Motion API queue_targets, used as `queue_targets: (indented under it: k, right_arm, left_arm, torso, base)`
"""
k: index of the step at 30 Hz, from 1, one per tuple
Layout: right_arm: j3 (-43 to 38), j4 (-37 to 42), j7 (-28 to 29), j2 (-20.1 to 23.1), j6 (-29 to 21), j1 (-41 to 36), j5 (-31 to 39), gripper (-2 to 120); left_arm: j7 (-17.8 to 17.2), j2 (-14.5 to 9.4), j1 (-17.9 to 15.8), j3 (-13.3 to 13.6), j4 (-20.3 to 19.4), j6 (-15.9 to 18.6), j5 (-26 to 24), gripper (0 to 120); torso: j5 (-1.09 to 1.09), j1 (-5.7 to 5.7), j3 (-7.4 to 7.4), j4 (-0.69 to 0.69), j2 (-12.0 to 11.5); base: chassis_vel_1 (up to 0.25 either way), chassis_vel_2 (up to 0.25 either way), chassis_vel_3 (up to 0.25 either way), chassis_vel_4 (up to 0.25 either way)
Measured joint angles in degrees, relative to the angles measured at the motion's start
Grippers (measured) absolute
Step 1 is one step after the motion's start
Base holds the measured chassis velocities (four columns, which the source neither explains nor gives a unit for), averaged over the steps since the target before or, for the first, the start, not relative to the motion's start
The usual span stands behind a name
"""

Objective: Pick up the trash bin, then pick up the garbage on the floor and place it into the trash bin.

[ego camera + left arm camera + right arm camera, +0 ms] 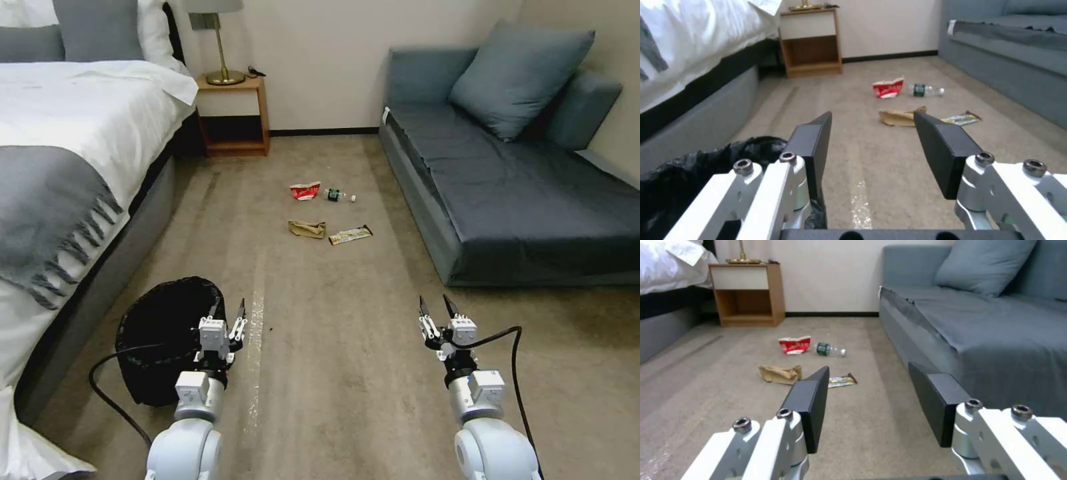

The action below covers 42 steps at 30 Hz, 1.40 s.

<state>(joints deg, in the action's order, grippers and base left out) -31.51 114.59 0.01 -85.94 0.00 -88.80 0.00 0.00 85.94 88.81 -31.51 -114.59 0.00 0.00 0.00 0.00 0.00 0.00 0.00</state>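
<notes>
The trash bin (163,337), lined with a black bag, stands on the carpet beside the bed; its bag rim (693,166) shows by the left wrist. My left gripper (227,309) hangs open just right of the bin's rim, holding nothing. My right gripper (438,305) is open and empty over bare carpet. The garbage lies farther ahead: a red-white carton (305,191), a small clear bottle (339,195), crumpled brown paper (307,229) and a snack wrapper (351,234). The carton (888,87) and brown paper (779,374) also show from the wrists.
A bed (73,153) runs along the left and a blue-grey sofa (520,193) along the right. A wooden nightstand (233,113) with a lamp stands at the far wall. Open carpet lies between bed and sofa.
</notes>
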Motion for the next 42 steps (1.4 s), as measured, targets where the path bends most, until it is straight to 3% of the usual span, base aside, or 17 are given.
queue_targets:
  k: [24, 26, 27, 31, 32, 36, 37, 42]
  right_arm:
    - [0.1, 0.4, 0.1, 0.0, -0.1, -0.4, 0.1, 50]
    - [1.4, 4.5, 1.5, 0.0, -1.0, -4.5, 1.0, 61]
    - [1.4, 4.5, 1.5, 0.0, -1.0, -4.5, 1.0, 61]
    - [3.9, 12.1, 4.4, 0.0, -3.0, -12.1, 2.8, 80]
    - [3.9, 12.1, 4.4, 0.0, -3.0, -12.1, 2.8, 80]
    - [6.4, 19.8, 7.3, -0.1, -5.1, -19.9, 4.8, 96]
    - [6.4, 19.8, 7.3, -0.1, -5.1, -19.9, 4.8, 96]
    - [9.1, 27.9, 10.3, -0.1, -7.1, -28.2, 6.8, 100]
  left_arm:
    - [-0.2, -0.1, -0.1, 0.1, 0.0, 0.0, -0.1, 50]
    - [-1.1, -0.7, -0.3, 0.3, 0.0, -0.1, -0.7, 62]
    - [-1.1, -0.7, -0.3, 0.3, 0.0, -0.1, -0.7, 62]
    - [-6.7, -4.4, -2.2, 1.6, 0.2, -0.6, -4.4, 80]
    - [-6.7, -4.4, -2.2, 1.6, 0.2, -0.6, -4.4, 80]
    - [-14.1, -9.1, -4.6, 3.4, 0.6, -1.5, -9.1, 94]
    - [-14.1, -9.1, -4.6, 3.4, 0.6, -1.5, -9.1, 94]
    - [-22.1, -14.1, -7.2, 5.3, 1.0, -2.4, -14.2, 95]
  torso:
    - [0.01, 0.00, 0.00, 0.01, 0.0]
    - [0.00, 0.00, 0.00, 0.00, 0.0]
    - [0.00, 0.00, 0.00, 0.00, 0.0]
    - [-0.01, 0.00, 0.00, 0.00, 0.0]
    - [-0.01, 0.00, 0.00, 0.00, 0.0]
    - [-0.01, 0.00, 0.00, 0.00, 0.0]
    - [-0.01, 0.00, 0.00, 0.00, 0.0]
    - [-0.02, 0.00, 0.00, -0.01, 0.0]
  base:
    - [0.000, 0.000, 0.000, 0.000]
    - [0.000, 0.000, 0.000, 0.000]
    - [0.000, 0.000, 0.000, 0.000]
    - [0.000, 0.000, 0.000, 0.000]
    - [0.000, 0.000, 0.000, 0.000]
    - [0.000, 0.000, 0.000, 0.000]
    - [0.000, 0.000, 0.000, 0.000]
    - [0.000, 0.000, 0.000, 0.000]
